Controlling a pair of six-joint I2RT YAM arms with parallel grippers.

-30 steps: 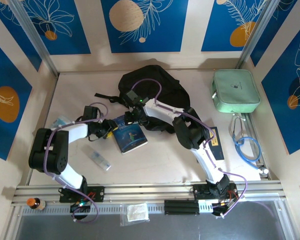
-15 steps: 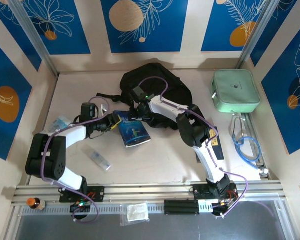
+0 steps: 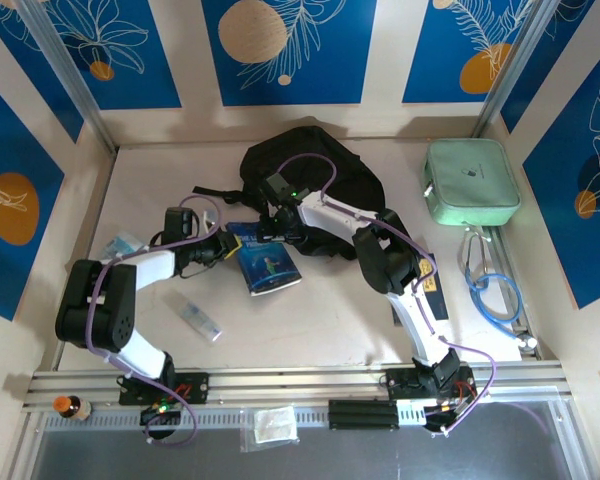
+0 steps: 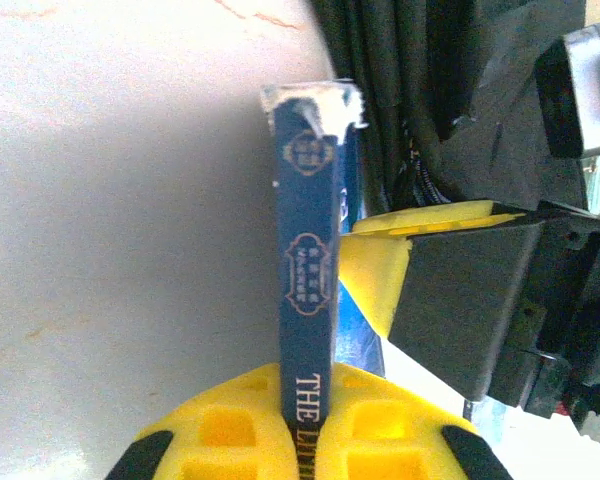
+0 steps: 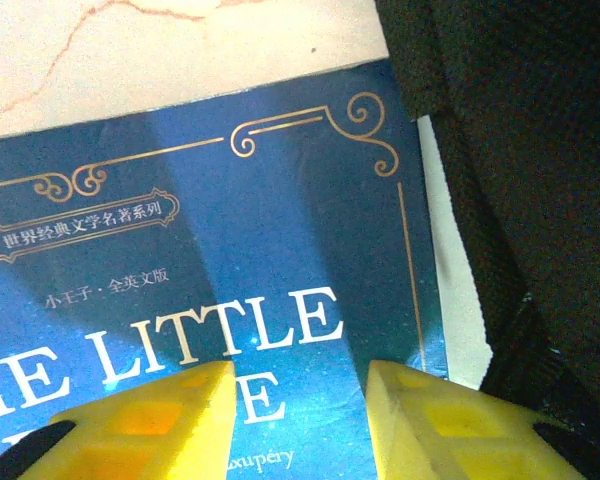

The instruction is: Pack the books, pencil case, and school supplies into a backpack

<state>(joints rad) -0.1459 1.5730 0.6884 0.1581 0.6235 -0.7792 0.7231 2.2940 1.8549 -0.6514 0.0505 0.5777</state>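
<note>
Left wrist: L hand (image 4: 302,432) pinches book (image 4: 310,250) spine, corner torn.

1. The Little Prince book (image 3: 270,268) has been moved away from the near edge and closer to the backpack (image 3: 330,175).
2. The left gripper (image 3: 228,243), clamped on the book's spine, has been carried along with it.
3. The right gripper (image 3: 277,232) has been shifted slightly rightward over the cover.

Left claw (image 3: 227,244) at blue book (image 3: 270,268), black backpack (image 3: 325,172) behind

The book (image 3: 269,264) lies just before the backpack (image 3: 325,172).
</note>
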